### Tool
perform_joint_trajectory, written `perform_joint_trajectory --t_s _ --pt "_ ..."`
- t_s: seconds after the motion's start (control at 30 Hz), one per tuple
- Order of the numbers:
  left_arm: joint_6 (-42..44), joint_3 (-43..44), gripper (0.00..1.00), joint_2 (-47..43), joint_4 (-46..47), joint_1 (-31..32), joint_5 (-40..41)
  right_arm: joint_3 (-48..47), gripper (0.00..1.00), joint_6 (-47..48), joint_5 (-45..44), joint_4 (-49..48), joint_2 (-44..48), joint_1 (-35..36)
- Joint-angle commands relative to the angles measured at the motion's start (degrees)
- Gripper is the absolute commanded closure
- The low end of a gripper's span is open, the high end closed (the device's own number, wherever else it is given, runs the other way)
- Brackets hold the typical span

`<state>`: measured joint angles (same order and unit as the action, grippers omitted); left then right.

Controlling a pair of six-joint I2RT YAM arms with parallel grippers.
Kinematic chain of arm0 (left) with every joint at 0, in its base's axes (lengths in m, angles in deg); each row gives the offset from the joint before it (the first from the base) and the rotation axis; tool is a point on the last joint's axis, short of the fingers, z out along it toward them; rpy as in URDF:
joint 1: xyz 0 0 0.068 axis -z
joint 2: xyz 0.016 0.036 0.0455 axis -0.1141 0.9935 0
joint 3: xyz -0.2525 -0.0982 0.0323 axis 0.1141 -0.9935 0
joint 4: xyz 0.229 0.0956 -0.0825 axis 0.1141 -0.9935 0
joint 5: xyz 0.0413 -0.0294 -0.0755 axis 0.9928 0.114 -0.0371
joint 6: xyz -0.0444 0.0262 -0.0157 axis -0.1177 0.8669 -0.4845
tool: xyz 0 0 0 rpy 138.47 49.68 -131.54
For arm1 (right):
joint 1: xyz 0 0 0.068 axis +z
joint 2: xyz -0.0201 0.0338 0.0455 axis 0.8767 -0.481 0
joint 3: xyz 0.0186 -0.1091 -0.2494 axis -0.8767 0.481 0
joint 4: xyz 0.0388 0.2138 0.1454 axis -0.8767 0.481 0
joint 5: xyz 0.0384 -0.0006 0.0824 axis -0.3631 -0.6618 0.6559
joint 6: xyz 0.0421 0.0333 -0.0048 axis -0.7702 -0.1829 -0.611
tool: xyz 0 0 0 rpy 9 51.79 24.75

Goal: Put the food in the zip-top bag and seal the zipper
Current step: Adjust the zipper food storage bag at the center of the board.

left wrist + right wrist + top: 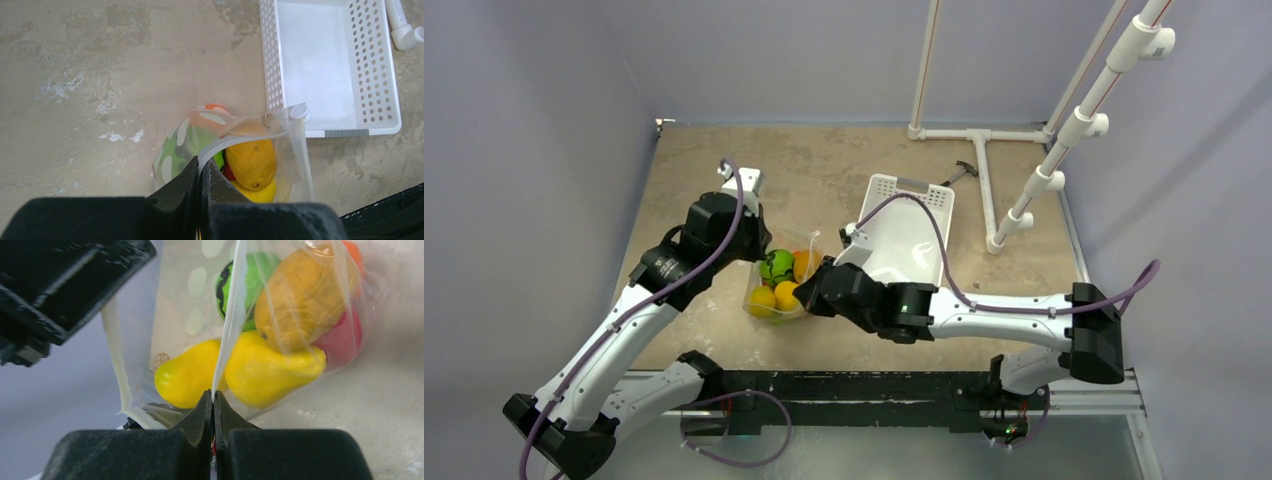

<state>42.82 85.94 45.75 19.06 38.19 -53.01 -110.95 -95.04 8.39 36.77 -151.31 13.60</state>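
Observation:
The clear zip-top bag (779, 285) hangs between both grippers just above the table, mouth open. Inside it are toy fruits: a dark-striped green one (775, 265), an orange one (805, 263) and yellow ones (764, 299). My left gripper (203, 167) is shut on the pale zipper strip (235, 137) at one side of the mouth. My right gripper (212, 397) is shut on the other zipper strip (226, 330). The right wrist view shows yellow fruits (270, 367), an orange one (300, 295), a red one (342, 337) and the green one (247, 277) through the plastic.
A white slotted basket (906, 232) stands behind and right of the bag; it shows with nothing in it in the left wrist view (372, 65). A white pipe frame (984, 170) stands at the back right. A small dark tool (961, 172) lies by the basket.

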Motion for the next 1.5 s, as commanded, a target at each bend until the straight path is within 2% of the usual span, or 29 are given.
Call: perform_joint_trajectory --t_s 0.0,0.07,0.13,0.23,0.37,0.53,0.87,1.13,1.47 --pt "4.4 1.8 1.0 -0.9 2.3 0.1 1.5 -2.2 1.0 -11.3 -6.5 2.6 -2.3 2.2" --pt "5.2 1.3 1.0 -1.0 2.4 0.1 1.4 -3.6 0.99 -13.5 -7.7 4.6 -3.9 2.8" --pt "5.7 1.0 1.0 -1.0 2.5 0.1 1.2 -5.1 0.78 -14.1 -8.8 6.2 -5.1 3.3" --pt "6.0 0.5 1.0 -1.0 2.9 0.2 0.2 -7.0 0.61 -13.9 -10.1 8.8 -5.9 3.5" --pt "6.7 -0.1 1.0 -1.5 3.2 0.2 -0.4 -7.6 0.54 -12.2 -11.5 10.5 -4.7 3.5" --pt "7.3 -1.0 1.0 -2.5 3.6 0.2 -0.8 -7.4 0.49 -8.4 -12.6 12.9 -0.8 3.5" --pt "8.6 -1.7 1.0 -4.7 4.0 0.2 -3.4 -10.6 0.47 11.8 -16.7 13.7 6.0 2.9" --pt "10.1 -1.0 1.0 -5.1 4.5 0.3 -10.5 -9.9 0.43 36.7 -15.6 3.8 12.4 2.8" --pt "11.0 -0.8 1.0 -5.7 4.3 0.2 -17.9 -4.0 0.43 65.8 -5.4 -7.0 18.0 2.8"
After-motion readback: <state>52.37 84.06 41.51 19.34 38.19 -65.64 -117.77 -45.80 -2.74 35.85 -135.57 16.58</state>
